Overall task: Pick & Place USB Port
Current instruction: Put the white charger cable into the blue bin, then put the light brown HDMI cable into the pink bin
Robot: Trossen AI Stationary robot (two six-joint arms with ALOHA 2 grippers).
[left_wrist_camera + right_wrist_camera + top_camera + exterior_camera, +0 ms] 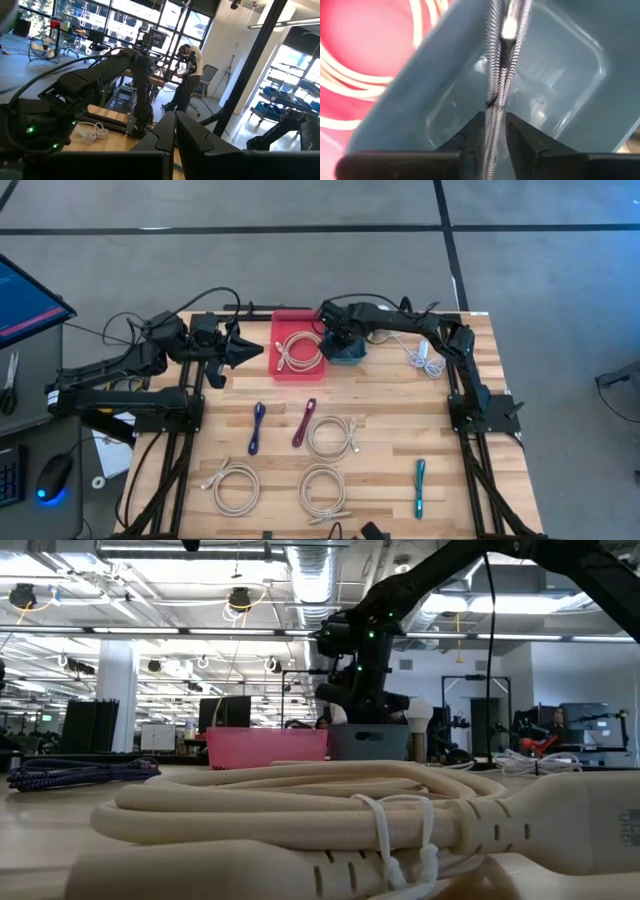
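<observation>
My right gripper [343,342] hangs over the blue-grey bin [349,356] at the table's far side and is letting go of a braided silver cable [496,75]. In the right wrist view the cable runs from the fingers down into the bin [570,60]. The red bin [298,330] beside it holds a coiled white cable [297,348]. In the low view the arm [360,660] stands above the grey bin [368,741]. My left gripper [243,347] waits left of the red bin, raised and shut [175,132]. My right gripper has the braided cable's doubled strands [492,107] between its two fingers [472,135], coming from above and pointing down into the blue-grey bin. The cable runs on below the fingertips inside the bin, with a white piece [509,30] at its lower part.
Loose cables lie on the table's near half: a purple one [258,427], a maroon one [304,422], a teal one [420,485] and three white coils [332,436] [235,485] [323,488]. Another white cable [424,360] lies right of the bins. A beige coil [300,805] fills the low view.
</observation>
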